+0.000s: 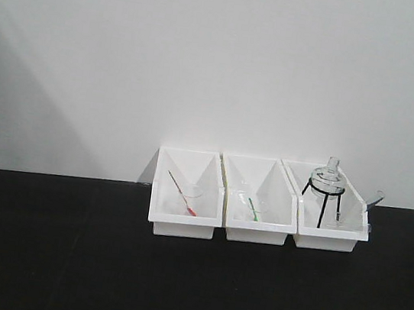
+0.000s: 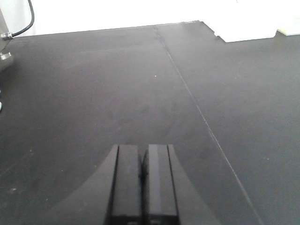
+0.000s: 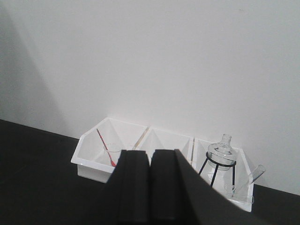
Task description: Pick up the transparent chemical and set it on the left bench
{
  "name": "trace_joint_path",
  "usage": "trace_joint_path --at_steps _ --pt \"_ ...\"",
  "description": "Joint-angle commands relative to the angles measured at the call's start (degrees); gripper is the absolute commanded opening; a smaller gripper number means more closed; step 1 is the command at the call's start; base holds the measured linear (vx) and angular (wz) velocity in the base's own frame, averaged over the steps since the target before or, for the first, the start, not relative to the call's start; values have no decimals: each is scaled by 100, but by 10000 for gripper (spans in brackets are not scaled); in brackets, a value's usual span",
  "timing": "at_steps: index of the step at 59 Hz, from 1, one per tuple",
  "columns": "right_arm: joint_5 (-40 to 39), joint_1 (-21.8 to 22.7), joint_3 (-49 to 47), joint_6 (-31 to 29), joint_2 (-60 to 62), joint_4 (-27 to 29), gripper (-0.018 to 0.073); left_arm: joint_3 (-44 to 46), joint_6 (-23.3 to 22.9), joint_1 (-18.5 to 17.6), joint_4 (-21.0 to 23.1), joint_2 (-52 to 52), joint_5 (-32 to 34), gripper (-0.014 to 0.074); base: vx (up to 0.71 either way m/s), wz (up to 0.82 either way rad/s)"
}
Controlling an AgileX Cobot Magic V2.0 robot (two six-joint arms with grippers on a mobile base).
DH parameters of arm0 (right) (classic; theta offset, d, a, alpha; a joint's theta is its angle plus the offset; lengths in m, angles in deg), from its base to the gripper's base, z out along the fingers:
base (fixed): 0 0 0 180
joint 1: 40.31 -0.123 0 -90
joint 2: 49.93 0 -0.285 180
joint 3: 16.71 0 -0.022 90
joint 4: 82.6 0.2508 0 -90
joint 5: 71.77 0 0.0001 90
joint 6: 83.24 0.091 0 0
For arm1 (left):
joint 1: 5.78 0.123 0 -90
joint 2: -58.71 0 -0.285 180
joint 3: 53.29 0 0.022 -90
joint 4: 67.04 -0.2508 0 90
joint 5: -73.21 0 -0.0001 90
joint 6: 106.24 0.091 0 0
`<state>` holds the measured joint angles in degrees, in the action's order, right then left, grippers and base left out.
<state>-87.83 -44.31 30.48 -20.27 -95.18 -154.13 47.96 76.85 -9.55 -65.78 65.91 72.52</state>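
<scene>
The left gripper (image 2: pixel 143 187) is seen in its wrist view with both black jaws pressed together; nothing is held between them. It is positioned over the long matte black worktop (image 2: pixel 93 93), on which a thin seam is seen running from far to near.

The right gripper (image 3: pixel 150 187) is likewise closed, jaws touching and nothing gripped. It is directed toward three white plastic trays standing side by side on the worktop against the plain white wall (image 1: pixel 206 55).

In the left white tray (image 1: pixel 183 217), a small clear beaker with a red stick (image 1: pixel 184 196) is contained. In the middle white tray (image 1: pixel 258 228), a small clear beaker with a green stick (image 1: pixel 252 208) is contained. In the right white tray (image 1: pixel 330 238), a round glass flask on a black tripod (image 1: pixel 325 183) is placed upright.

The small clear glass beaker with a pale translucent rod (image 3: pixel 241 186) is located at the right end of the right tray, to the right of the tripod; the rod is tilted up and to the right, past the tray wall. It cannot be told whether the beaker touches the tripod.
</scene>
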Motion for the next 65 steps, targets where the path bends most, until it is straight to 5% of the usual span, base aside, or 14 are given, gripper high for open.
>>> trace_joint_path --at_steps 1,12,17,21,27,39,48,65 --pt "-138 12 -195 5 15 68 -8 -93 -45 -10 4 -110 449 -3 0 0" --pt "115 19 -181 -25 -46 312 -7 -93 -45 -10 4 -110 449 -3 0 0" --pt "735 19 -181 -212 -147 1605 -6 -93 -45 -10 4 -110 449 -3 0 0" --pt "1514 14 -181 -1332 -196 2952 -6 -93 -45 -10 4 -110 449 -3 0 0" --pt "2168 14 -181 -3000 -196 4251 -6 -93 -45 -10 4 -110 449 -3 0 0" --pt "2397 14 -179 -5022 -24 5349 -6 -93 -45 -10 4 -110 449 -3 0 0" --pt "2511 18 331 -5420 568 5752 -6 -93 -45 -10 4 -110 449 -3 0 0" --pt "1920 13 2731 -5583 2923 7153 -6 -93 -45 -10 4 -110 449 -3 0 0"
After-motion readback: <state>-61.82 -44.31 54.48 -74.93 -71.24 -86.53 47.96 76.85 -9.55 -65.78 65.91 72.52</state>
